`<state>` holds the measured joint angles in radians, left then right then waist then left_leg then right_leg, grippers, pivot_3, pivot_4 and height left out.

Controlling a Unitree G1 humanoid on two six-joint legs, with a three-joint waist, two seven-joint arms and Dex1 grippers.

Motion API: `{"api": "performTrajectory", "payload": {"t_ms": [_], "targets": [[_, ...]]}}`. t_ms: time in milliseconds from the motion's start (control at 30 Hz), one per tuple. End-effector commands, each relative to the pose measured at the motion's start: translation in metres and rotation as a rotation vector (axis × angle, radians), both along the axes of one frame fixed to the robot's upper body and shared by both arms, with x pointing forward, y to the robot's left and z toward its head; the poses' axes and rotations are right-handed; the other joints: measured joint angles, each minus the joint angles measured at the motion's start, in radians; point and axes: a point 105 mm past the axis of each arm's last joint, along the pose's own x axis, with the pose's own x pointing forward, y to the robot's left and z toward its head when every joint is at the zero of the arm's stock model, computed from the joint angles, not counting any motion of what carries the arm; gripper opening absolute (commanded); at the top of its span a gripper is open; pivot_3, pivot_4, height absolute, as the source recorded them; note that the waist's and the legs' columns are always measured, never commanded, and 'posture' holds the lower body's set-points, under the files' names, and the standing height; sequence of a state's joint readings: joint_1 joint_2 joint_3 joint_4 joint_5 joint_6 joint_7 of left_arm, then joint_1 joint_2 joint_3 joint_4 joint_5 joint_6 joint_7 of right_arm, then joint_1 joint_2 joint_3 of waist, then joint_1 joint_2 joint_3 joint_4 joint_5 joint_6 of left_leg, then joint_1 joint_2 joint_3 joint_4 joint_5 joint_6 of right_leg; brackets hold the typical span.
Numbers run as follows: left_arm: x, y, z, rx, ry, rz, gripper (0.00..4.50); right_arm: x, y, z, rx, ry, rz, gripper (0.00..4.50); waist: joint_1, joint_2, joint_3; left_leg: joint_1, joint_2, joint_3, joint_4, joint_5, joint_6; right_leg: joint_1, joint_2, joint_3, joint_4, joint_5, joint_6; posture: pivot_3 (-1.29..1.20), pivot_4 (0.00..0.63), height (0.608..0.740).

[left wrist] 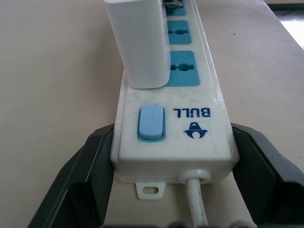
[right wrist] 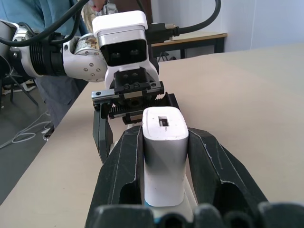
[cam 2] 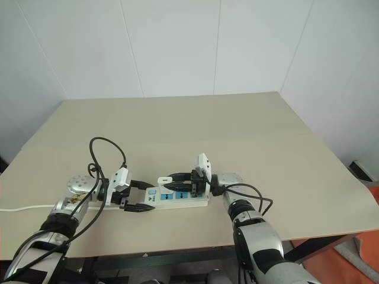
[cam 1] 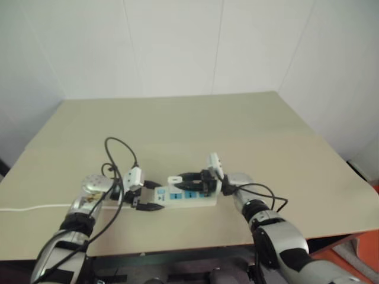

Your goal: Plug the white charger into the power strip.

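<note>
The white power strip (cam 1: 195, 198) lies on the beige table (cam 1: 177, 124) with its blue sockets facing up. My left gripper (cam 1: 155, 196) is shut on the strip's switch end, and its fingers (left wrist: 95, 175) press both sides beside the blue switch (left wrist: 151, 122). My right gripper (right wrist: 165, 135) is shut on the white charger (right wrist: 164, 156). It holds the charger (left wrist: 140, 42) upright on the socket nearest the switch. I cannot tell how deep the charger's prongs sit.
The strip's white cord (cam 1: 29, 207) runs off to the left across the table. A black cable (cam 1: 121, 148) loops above my left wrist. Behind my left arm, a person in blue (right wrist: 42, 12) and another table (right wrist: 199, 38) stand off the table.
</note>
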<state>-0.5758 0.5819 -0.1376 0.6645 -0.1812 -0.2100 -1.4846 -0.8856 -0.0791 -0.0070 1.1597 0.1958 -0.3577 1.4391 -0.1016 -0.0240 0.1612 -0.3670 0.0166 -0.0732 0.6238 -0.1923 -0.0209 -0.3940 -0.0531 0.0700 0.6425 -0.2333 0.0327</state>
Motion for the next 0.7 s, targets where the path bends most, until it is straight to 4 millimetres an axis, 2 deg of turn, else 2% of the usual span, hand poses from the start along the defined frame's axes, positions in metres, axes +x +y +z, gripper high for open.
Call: {"api": "performTrajectory", "payload": {"t_ms": [33, 300, 700], "targets": [[-0.011, 0.008, -0.014, 0.073, 0.048, -0.019, 3.24, -0.013, -0.013, -0.047, -0.12, 0.136, -0.025, 1.13, 0.0, 0.0, 0.0, 0.0, 0.0, 0.0, 0.0, 0.0, 0.0, 0.0, 0.0, 0.0, 0.0, 0.0, 0.0, 0.0, 0.15, 0.74], [-0.011, 0.006, -0.014, 0.071, 0.05, -0.022, 3.24, -0.022, -0.01, -0.049, -0.105, 0.054, 0.005, 1.13, 0.0, -0.002, -0.001, 0.0, 0.0, 0.0, 0.0, -0.001, -0.001, 0.001, 0.0, 0.0, -0.001, -0.001, 0.0, 0.0, 0.15, 0.74], [-0.011, 0.007, -0.014, 0.076, 0.052, -0.022, 3.24, -0.022, -0.012, -0.059, -0.158, 0.105, -0.008, 1.13, 0.0, -0.003, -0.002, 0.002, 0.0, 0.0, -0.001, -0.001, -0.001, 0.002, 0.0, 0.0, 0.0, -0.002, -0.002, 0.0, 0.15, 0.74]]}}
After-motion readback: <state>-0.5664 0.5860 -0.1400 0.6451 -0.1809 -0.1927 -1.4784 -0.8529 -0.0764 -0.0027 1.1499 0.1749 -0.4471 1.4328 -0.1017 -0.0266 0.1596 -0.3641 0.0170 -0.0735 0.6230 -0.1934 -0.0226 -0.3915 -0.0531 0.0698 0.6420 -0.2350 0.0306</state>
